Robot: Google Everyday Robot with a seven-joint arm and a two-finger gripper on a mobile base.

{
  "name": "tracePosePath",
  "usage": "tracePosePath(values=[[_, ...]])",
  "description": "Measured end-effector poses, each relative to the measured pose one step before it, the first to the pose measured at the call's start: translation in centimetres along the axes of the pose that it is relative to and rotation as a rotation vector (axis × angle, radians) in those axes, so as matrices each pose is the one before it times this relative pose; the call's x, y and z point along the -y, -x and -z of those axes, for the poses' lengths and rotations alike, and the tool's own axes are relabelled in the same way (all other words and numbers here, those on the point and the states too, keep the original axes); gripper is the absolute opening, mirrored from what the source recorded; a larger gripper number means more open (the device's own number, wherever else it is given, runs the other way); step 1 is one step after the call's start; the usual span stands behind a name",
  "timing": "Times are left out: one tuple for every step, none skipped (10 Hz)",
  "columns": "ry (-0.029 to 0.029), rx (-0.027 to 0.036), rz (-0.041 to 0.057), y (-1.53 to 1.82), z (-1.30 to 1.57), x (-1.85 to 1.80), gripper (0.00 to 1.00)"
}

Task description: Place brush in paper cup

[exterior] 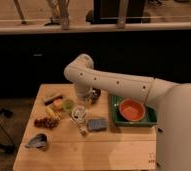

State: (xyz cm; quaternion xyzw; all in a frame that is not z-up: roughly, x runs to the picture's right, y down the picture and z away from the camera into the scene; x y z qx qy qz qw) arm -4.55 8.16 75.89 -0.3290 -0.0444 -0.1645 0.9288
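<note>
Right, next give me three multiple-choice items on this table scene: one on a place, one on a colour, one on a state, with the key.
1. Where is the gripper? A over the table, left of the green tray; B on the floor; C at the near left corner.
2. What colour is the bowl? A blue; B orange; C white.
3. How does the bowl stand? A upside down; B on its side; C upright.
Key: 1 A, it hangs beside the tray; 2 B, orange throughout; 3 C, its hollow faces up.

Likely a lab: cluttered wooden table (114,147), claw (85,96) over its top.
</note>
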Motion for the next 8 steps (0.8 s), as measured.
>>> tracePosePath(values=[[0.00093, 0.00023, 0.00171, 0.257, -0.012, 0.039, 0.72], [0.00119, -0.00079, -0.00043, 0.084, 0.01, -0.001, 0.78], [0.00241, -0.00156, 0.00032, 0.123, 0.001, -0.016, 0.8], [0.00253, -0.00121, 0.00089, 0.129, 0.003, -0.024, 0.8], [0.00231, -0.00135, 0.00102, 0.12, 0.024, -0.03, 0.8], [0.00057, -0.00026, 0.00026, 0.062, 0.052, -0.018, 0.8], [0.00065, 0.00059, -0.00005, 0.069, 0.075, -0.034, 0.8], [-0.00122, -0.00003, -0.00033, -0.012, 0.093, -0.018, 0.8]])
